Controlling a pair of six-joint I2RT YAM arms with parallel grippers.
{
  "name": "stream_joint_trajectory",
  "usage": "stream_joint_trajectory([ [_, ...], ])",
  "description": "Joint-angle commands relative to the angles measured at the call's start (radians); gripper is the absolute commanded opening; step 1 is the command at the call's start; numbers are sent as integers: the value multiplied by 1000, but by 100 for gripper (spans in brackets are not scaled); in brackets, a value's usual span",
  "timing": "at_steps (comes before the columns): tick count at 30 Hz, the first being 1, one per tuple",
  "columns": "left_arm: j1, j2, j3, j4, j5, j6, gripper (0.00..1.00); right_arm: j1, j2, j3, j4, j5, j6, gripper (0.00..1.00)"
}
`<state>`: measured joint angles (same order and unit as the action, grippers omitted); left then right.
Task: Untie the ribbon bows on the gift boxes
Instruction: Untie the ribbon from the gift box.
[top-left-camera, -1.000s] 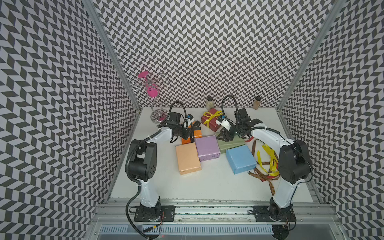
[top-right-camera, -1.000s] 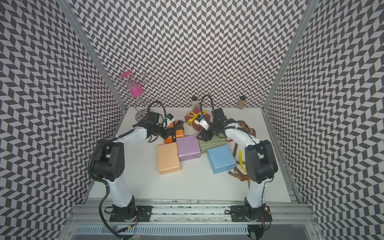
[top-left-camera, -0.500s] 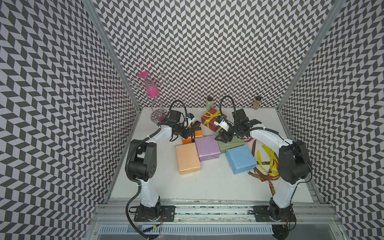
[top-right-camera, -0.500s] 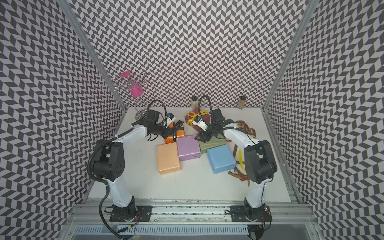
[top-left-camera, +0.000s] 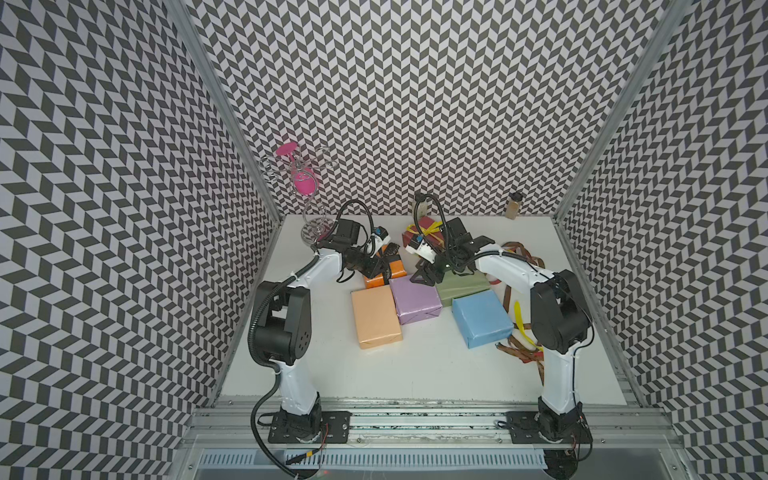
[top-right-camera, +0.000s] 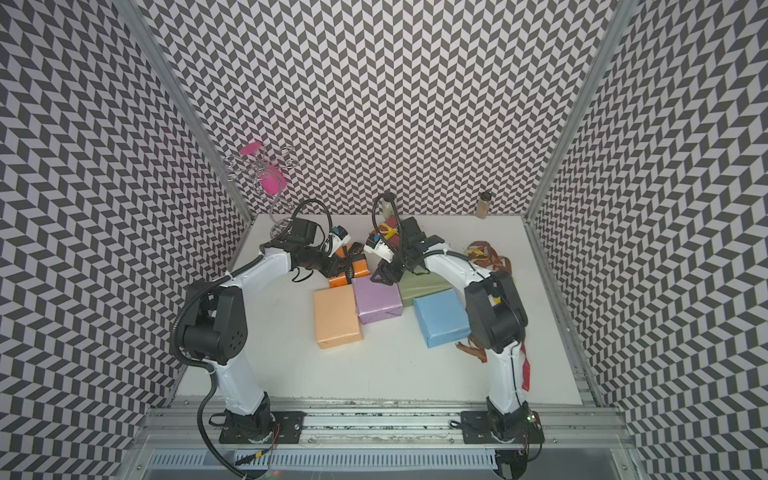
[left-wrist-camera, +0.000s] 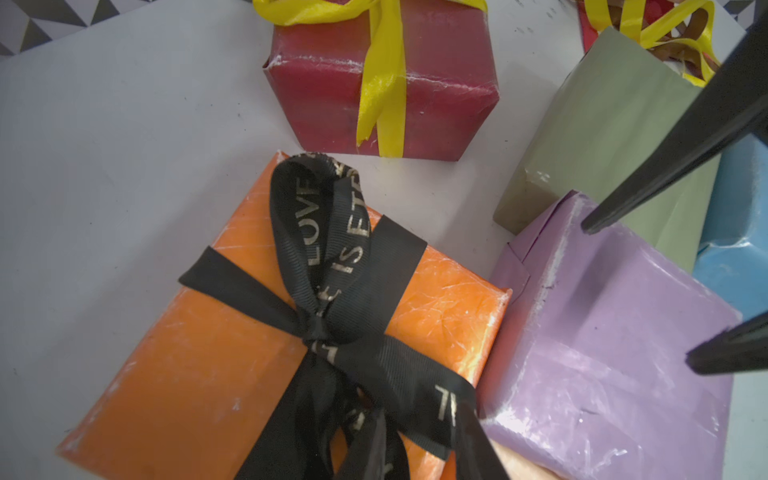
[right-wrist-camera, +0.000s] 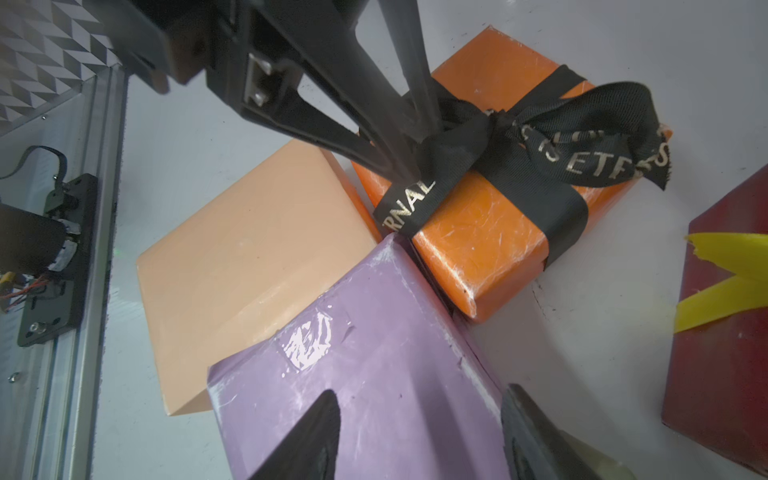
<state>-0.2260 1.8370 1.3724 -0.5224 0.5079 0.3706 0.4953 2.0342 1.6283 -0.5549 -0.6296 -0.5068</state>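
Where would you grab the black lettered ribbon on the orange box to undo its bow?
Pinch the black fabric ribbon at its loose frayed end, which juts over the edge of the orange paper-wrapped box, clear of the knot. Come from above, squeezing its flat faces, then probably pull outward, away from the knot.

Bare table (top-left-camera: 415, 374) before crowded gift boxes (top-left-camera: 417, 299)
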Motion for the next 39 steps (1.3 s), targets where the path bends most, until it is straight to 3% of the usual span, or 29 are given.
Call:
stream_joint_trajectory([
  [1, 7, -33, 35, -45, 48, -7, 39, 6, 17, 40, 29, -28, 22, 62],
  [5, 7, -39, 23, -62, 86, -24, 51, 7, 11, 36, 46, -21, 38, 63],
  [13, 11, -27, 34, -101, 148, -39, 51, 6, -6, 3, 65, -19, 47, 64],
  [29, 14, -12, 14, -117, 129, -56, 51, 6, -6, -1, 67, -3, 49, 67],
  [33, 27, -40, -10, -106, 42, -81, 60, 6, -11, -9, 74, -1, 48, 67],
  [39, 46, -62, -19, -119, 86, -86, 65, 6, -12, -12, 79, 4, 48, 67],
])
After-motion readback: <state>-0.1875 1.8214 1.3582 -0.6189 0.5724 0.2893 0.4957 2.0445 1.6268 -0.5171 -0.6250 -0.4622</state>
